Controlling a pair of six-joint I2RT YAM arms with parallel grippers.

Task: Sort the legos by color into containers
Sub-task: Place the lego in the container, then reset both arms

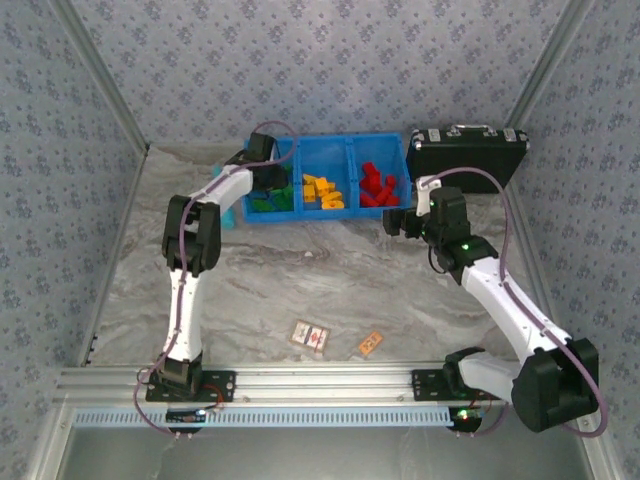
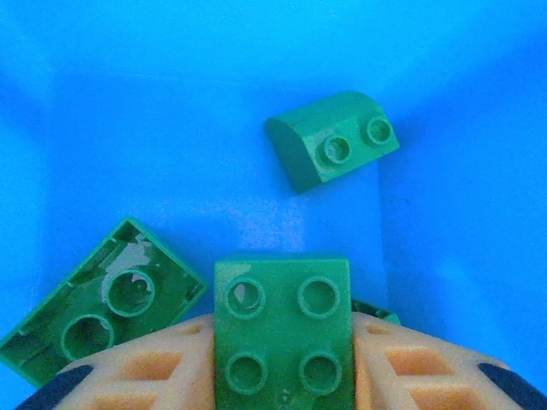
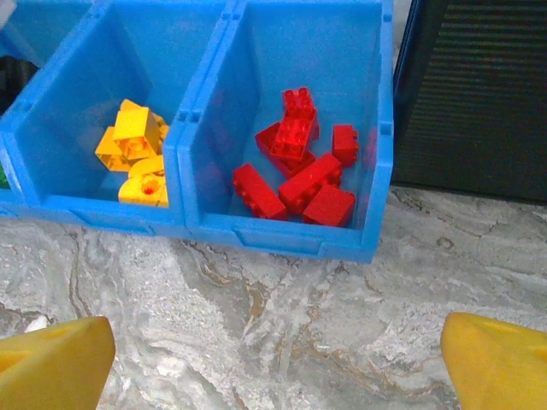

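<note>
As its arm bends into the tray, the left tool grips a green brick; right tool gapes wide.

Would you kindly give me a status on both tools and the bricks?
Left tool clamps green brick inside green compartment of tray. Right tool open, empty, above table near red bricks. Black case beside tray, not obstructing.

We have the top camera high and well back from the blue tray, looking down and forward over it. Our left wrist camera sits inside the tray's green compartment, very near its floor. Our right wrist camera looks down from just in front at the yellow compartment and red compartment. The top view shares all three.
</note>
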